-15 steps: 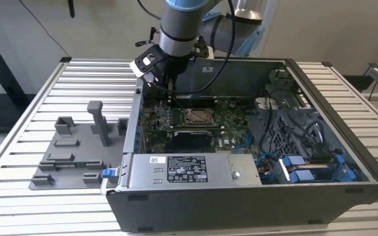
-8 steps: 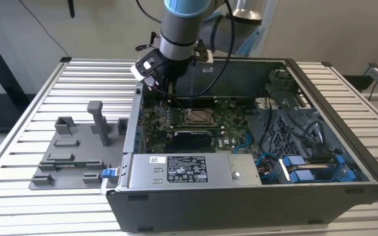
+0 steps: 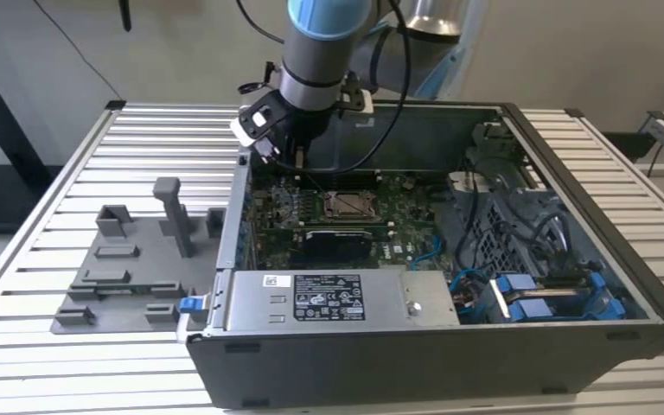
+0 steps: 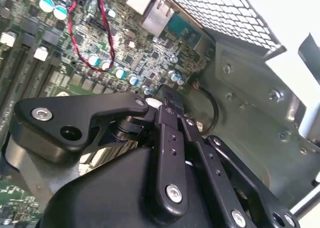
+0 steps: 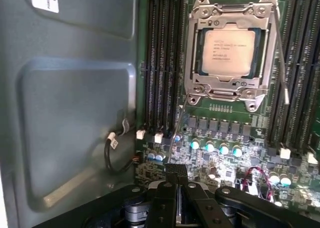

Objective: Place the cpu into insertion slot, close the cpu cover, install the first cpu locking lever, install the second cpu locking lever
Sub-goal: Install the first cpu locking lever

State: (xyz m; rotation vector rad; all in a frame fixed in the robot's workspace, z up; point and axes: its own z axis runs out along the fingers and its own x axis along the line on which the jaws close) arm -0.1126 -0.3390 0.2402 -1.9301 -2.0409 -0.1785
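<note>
The cpu (image 5: 228,51), its silvery-tan top up, lies in the insertion slot (image 3: 349,205) on the green motherboard. The silvery cpu cover (image 5: 197,47) is down around it, framing the chip. One thin wire locking lever (image 5: 176,125) sticks up free from the socket's corner nearest my gripper. Another lever (image 5: 283,62) runs along the socket's far side, its end standing off the board. My gripper (image 5: 175,172) hovers over the motherboard's edge beside the case wall, apart from the socket. Its black fingers (image 4: 172,95) are pressed together with nothing between them. In the exterior view, the gripper (image 3: 291,158) hangs behind the socket.
The open computer case (image 3: 563,147) walls in the board. Black memory slots (image 5: 161,62) flank the socket, and a red-and-black cable (image 4: 105,37) loops over the board. A power supply (image 3: 332,298) and blue-clipped cables (image 3: 539,298) fill the front. A grey fixture (image 3: 124,268) stands on the slatted table.
</note>
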